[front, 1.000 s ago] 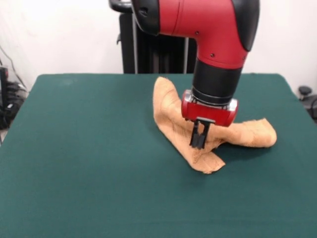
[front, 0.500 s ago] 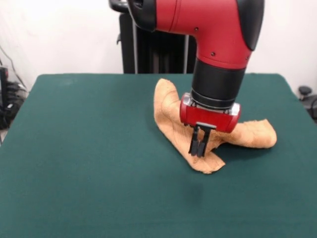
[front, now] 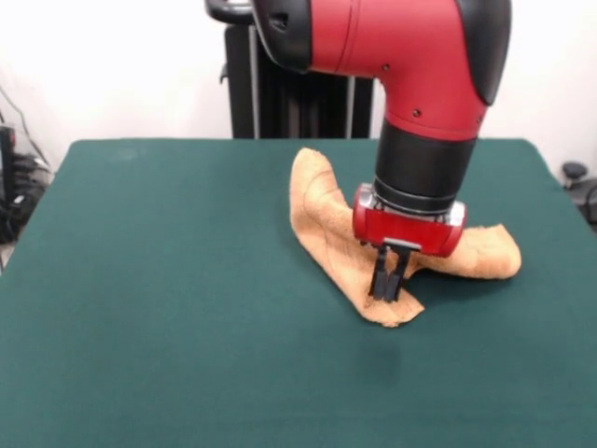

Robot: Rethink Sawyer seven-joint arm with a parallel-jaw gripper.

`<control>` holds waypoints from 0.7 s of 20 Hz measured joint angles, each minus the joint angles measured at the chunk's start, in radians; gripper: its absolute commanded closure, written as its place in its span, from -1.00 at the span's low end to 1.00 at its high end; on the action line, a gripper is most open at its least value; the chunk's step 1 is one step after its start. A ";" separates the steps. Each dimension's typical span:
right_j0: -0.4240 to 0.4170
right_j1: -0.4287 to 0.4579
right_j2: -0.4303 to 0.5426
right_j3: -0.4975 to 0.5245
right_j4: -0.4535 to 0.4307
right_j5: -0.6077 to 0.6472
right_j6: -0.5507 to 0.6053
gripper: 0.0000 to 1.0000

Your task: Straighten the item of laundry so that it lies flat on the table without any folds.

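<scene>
The item of laundry (front: 322, 219), a tan-orange terry towel, lies crumpled on the green table (front: 168, 299) right of centre. One part stands up in a ridge at the back, one arm runs right, and a corner points toward the front. My gripper (front: 388, 291) hangs from the red arm right over that front corner. Its black fingers are close together, tips at the cloth. Whether they pinch the towel is not clear.
Behind the table's far edge stands a black frame (front: 280, 103) against a white wall. Cables and dark gear sit off the left edge (front: 14, 187), and a black object (front: 574, 173) off the right edge.
The gripper has shifted a little right and lower, down toward the towel's front corner. The towel keeps its shape.
</scene>
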 measured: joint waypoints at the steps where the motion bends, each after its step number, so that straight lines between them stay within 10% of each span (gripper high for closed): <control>1: 0.002 0.005 0.000 0.000 0.000 0.000 0.000 1.00; 14: 0.015 0.083 0.001 0.000 0.000 -0.071 0.000 1.00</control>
